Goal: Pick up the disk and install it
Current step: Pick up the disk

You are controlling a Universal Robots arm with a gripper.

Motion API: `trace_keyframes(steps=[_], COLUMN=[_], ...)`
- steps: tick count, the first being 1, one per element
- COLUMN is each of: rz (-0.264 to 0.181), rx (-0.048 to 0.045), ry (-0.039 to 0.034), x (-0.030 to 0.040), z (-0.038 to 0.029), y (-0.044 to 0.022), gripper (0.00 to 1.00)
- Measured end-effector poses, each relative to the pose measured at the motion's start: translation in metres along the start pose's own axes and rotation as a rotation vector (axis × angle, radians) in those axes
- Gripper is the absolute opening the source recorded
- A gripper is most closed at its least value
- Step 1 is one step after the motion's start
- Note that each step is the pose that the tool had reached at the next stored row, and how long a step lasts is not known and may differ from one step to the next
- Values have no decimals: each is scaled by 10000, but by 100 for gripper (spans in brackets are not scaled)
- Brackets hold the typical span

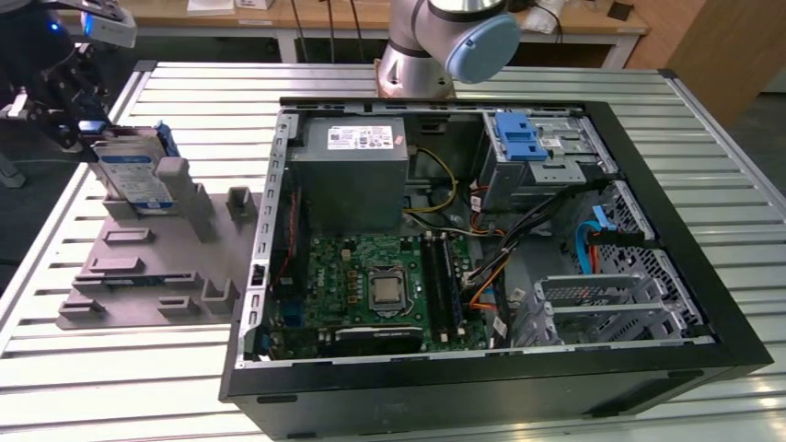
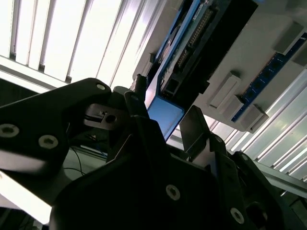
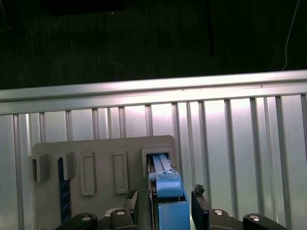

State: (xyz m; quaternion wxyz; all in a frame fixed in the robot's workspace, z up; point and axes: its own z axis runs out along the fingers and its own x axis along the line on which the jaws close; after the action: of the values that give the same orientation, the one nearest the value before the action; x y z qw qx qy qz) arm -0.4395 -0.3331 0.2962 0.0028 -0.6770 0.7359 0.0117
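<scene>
Standing on edge in an end slot of a flat grey plastic fixture with raised slots (image 1: pixel 147 267), the disk (image 1: pixel 132 175), a silver metal hard drive with a blue-and-white label and blue plastic rails, sits at the exterior view's left, well apart from the open black computer case (image 1: pixel 491 396) on the same slatted metal counter (image 1: pixel 147 387). The black gripper (image 1: pixel 84 124) hangs at the disk's far upper end; much of it is dark against the background there, and its top is cut off by the frame edge. In the first wrist view the disk (image 3: pixel 165 189) is seen from above, with only its narrow upper edge and blue rail showing. The gripper (image 3: pixel 167 203) is spread around it: one of the black fingers (image 3: pixel 199 201) stands on each side, close to the rails, and a thin gap shows on one side, so the disk is straddled, not clamped. The fingers' lower parts are cut off there. In the second wrist view the gripper's dark body hides most of the scene, and much of the disk (image 2: pixel 165 117) shows beyond it, with its dark connector side and blue rails. Inside the case, a silver cage with a blue plastic latch (image 1: pixel 531 138) sits at the far corner beside a big grey metal box (image 1: pixel 350 175), with a green circuit board (image 1: pixel 368 285) below. The cage's inside is too shadowed to make out.
</scene>
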Motion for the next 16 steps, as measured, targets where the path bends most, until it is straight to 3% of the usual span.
trace_keyframes(steps=[13, 15, 16], rz=[0, -1, 0], rx=[0, 0, 0], ry=[0, 0, 0], x=[0, 0, 0], z=[4, 4, 4], y=[0, 0, 0], gripper=[55, 54, 47])
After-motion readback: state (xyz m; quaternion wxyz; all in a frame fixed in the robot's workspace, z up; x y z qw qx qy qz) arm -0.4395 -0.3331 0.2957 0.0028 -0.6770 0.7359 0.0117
